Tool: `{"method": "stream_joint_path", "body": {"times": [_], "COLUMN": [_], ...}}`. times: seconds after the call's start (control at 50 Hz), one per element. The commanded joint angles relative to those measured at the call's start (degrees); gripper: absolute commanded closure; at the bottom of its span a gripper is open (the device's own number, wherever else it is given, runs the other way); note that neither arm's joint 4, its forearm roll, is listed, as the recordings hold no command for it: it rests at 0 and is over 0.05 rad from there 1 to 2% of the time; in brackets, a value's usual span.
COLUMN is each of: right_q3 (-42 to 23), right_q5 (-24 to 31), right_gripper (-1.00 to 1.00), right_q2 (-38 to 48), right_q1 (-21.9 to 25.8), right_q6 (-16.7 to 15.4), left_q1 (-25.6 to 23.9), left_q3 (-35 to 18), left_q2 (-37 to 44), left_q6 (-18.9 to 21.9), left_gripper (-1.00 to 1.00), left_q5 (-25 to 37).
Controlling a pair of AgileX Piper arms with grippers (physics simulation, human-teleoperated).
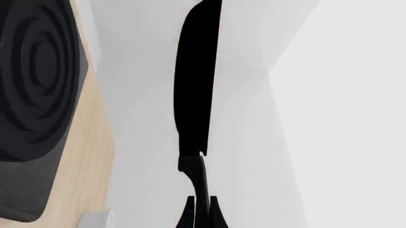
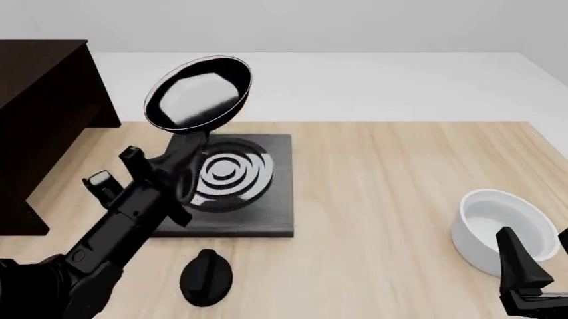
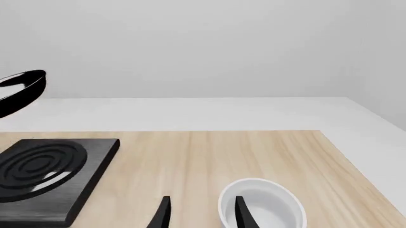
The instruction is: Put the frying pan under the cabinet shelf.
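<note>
A: What was cut off nearest the camera in the front view?

B: The right gripper (image 2: pixel 533 282) was clipped by the lower right corner; in its wrist view two dark fingers (image 3: pixel 163 213) were seen parted, nothing held, with the white bowl's (image 2: pixel 493 226) rim between them. A black knob-like object (image 2: pixel 206 277) was seen at lower centre, its nature not made out.

A: And the left arm?

B: The left gripper (image 2: pixel 182 174) was closed on the handle of the frying pan (image 2: pixel 198 93), though the fingertips were largely masked by the arm. The pan was held raised and tilted at upper left, above the far edge of the hob (image 2: pixel 233 185), its pale inside turned toward the camera. In the left wrist view it was seen only edge-on, as a black sliver.

A: The cabinet?

B: Only part of the cabinet shelf (image 2: pixel 44 66) was shown, cut by the left edge, beside the pan but apart from it. No writing or labels could be read anywhere.
</note>
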Motion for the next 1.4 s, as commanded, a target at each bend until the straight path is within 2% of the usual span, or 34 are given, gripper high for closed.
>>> {"method": "stream_joint_path", "body": {"times": [0.02,0.16,0.24,0.46,0.64,0.88,1.36,1.38,1.4], "right_q3": [0.0,0.0,0.0,0.0,0.0,0.0,0.0,0.0,0.0], "right_q5": [0.0,0.0,0.0,0.0,0.0,0.0,0.0,0.0,0.0], "right_gripper": [-1.00,-1.00,-1.00,-1.00,-1.00,-1.00,-1.00,-1.00,-1.00], "right_q2": [0.0,0.0,0.0,0.0,0.0,0.0,0.0,0.0,0.0], "right_q1": [0.0,0.0,0.0,0.0,0.0,0.0,0.0,0.0,0.0], "right_q6": [0.0,0.0,0.0,0.0,0.0,0.0,0.0,0.0,0.0], "left_q1": [5.7,9.9,12.5,16.1,18.8,21.6,24.8,24.3,24.3], "left_q3": [3.1,4.5,5.5,7.9,9.6,11.7,5.6,4.8,4.8], "left_q2": [-4.0,-6.1,-7.1,-8.4,-8.7,-4.3,8.9,10.7,10.7], "left_q6": [-4.8,-8.0,-8.2,-11.7,-12.8,-13.4,-13.6,-15.4,-15.4], "left_gripper": [1.00,1.00,1.00,1.00,1.00,1.00,1.00,1.00,1.00], "left_q5": [-4.7,-4.7,-4.7,-4.7,-4.7,-4.7,-4.7,-4.7,-4.7]}}
